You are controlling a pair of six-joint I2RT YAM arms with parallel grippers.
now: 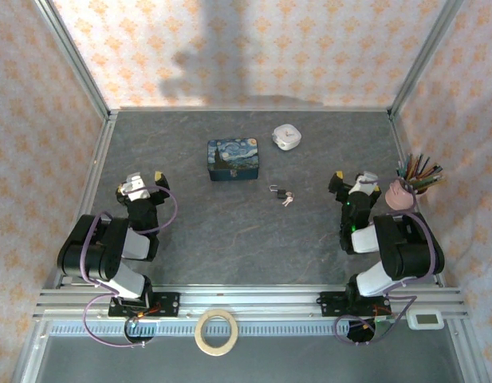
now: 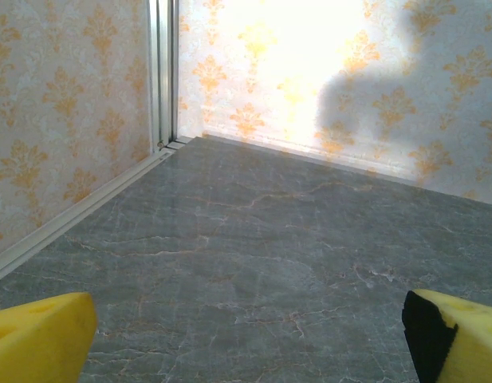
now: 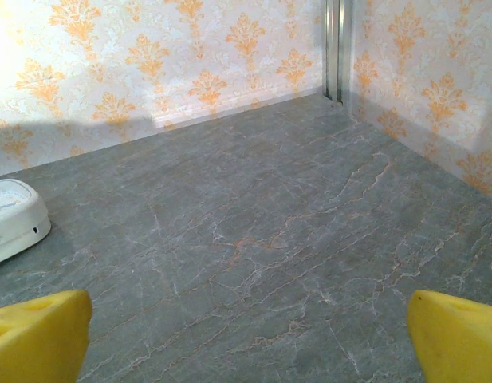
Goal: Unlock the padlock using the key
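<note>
The tiny dark padlock (image 1: 278, 191) with its thin shackle lies on the grey table near the middle. The pale key (image 1: 287, 201) lies right beside it on its near right side, touching or nearly so. My left gripper (image 1: 141, 183) rests at the left, far from both, open, with its yellow fingertips (image 2: 38, 339) spread over bare table. My right gripper (image 1: 353, 182) sits at the right, roughly a hand's width right of the padlock, also open. Its yellow fingertips (image 3: 457, 335) hold nothing.
A blue Starry-Night tin (image 1: 234, 159) stands behind and left of the padlock. A white rounded case (image 1: 286, 137) (image 3: 13, 227) lies behind it. A cup of pencils (image 1: 419, 177) stands at the right wall. A tape roll (image 1: 216, 331) lies on the front rail.
</note>
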